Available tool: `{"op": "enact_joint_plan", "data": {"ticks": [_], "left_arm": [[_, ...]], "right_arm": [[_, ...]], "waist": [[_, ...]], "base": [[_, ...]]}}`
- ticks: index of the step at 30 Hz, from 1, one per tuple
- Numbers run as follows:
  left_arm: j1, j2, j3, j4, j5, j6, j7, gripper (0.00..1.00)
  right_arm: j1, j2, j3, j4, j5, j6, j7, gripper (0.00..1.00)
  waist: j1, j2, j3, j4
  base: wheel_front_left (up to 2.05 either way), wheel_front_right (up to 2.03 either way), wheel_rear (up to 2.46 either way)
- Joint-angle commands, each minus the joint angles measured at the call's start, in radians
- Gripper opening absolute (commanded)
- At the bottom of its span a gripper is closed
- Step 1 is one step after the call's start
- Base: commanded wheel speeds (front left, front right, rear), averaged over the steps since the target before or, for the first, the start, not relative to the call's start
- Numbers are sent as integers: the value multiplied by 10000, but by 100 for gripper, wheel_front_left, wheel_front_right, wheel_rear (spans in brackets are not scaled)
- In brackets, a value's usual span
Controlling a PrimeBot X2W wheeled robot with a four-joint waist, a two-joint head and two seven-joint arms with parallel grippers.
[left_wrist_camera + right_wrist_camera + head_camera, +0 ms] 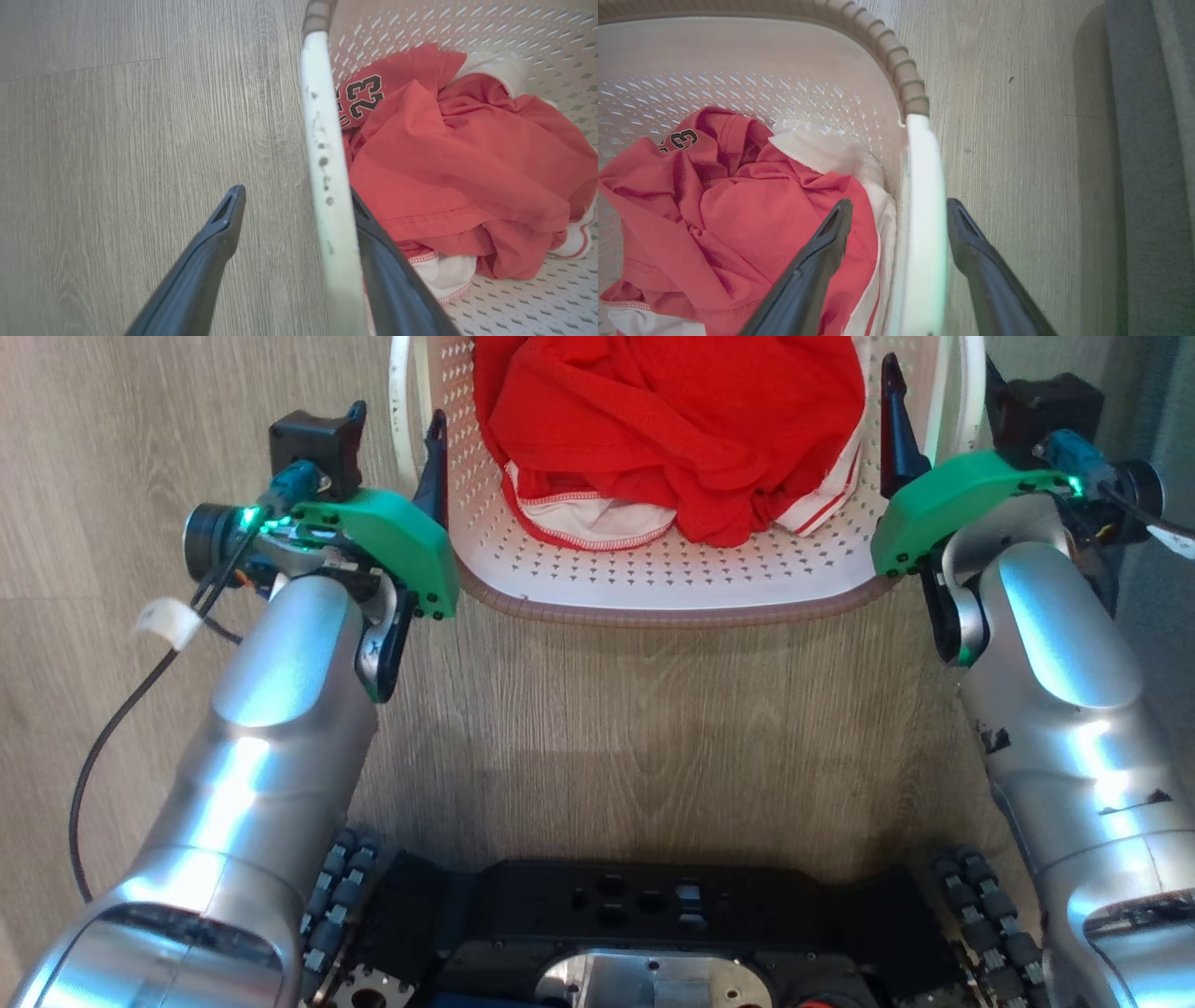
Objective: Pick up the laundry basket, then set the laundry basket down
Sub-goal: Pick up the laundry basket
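Laundry basket (653, 581): cream, perforated, brown-rimmed

The laundry basket (653, 588) stands on the floor (597, 709), a jersey (672, 420) heaped inside it. The left gripper (294, 193) straddles its left handle (322, 140) and the right gripper (900, 204) its right handle (924, 210), each with one finger inside the basket and one outside. The robot's base (653, 915) lies before the basket

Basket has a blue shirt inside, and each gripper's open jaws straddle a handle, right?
No: the shirt in the basket is red, not blue, as the head view shows. The left gripper and right gripper do each have open jaws straddling a handle.
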Motion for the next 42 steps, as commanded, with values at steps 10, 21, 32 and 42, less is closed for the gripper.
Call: {"op": "enact_joint_plan", "data": {"ticks": [10, 21, 32, 42], "left_arm": [[-248, 243, -540, 7, -463, 108, -53, 100], [-274, 243, -1365, 233, -1037, 196, -53, 0], [-33, 242, -2054, 145, -1796, 427, -53, 0], [429, 242, -2505, 435, -2242, 504, -53, 0]], "right_arm": [[91, 176, 322, 237, 40, 14, -76, 73], [107, 176, 292, 468, 33, 14, -76, 16], [108, 176, 458, 815, 262, 14, -76, 0], [302, 176, 684, 1574, 777, 14, -76, 0]], "waist": [[-1, 0, 212, 64], [-1, 0, 100, 47], [-1, 0, -227, 37], [-1, 0, -1224, -47]], "base": [[0, 0, 0], [0, 0, 0], [0, 0, 0], [0, 0, 0]]}}
